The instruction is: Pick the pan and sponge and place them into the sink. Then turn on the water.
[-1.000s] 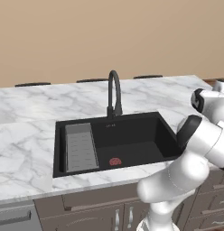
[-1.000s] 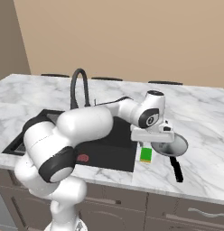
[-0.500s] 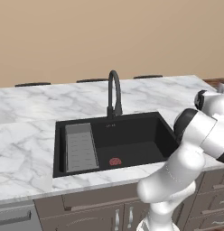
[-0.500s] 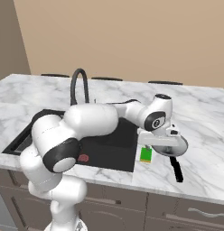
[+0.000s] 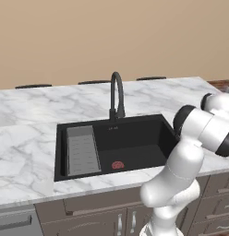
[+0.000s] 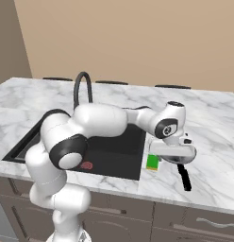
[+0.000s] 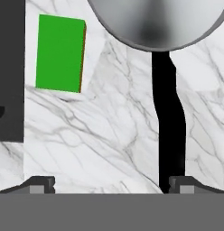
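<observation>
The round silver-grey pan (image 6: 179, 154) sits on the marble counter to the right of the sink (image 5: 135, 138), its thin black handle (image 7: 170, 126) pointing toward the counter's front edge. A small block with a green top, the sponge (image 7: 59, 53), lies between the pan and the sink rim. My gripper (image 7: 111, 182) hangs open well above the counter over the pan's handle. The handle runs right beside the right fingertip (image 7: 181, 184), and nothing is held. In the right base view the gripper (image 6: 175, 144) is over the pan.
The black basin holds a grey ribbed tray (image 5: 81, 150) at its left and a red drain mark (image 5: 117, 165). A tall black gooseneck faucet (image 5: 116, 92) stands behind the sink, with no stream showing. The counter's front edge is close to the handle's end (image 6: 186, 185).
The hand has moved a little to the right and lower over the pan and its handle. The jaws have stayed open. Pan and sponge have not moved.
</observation>
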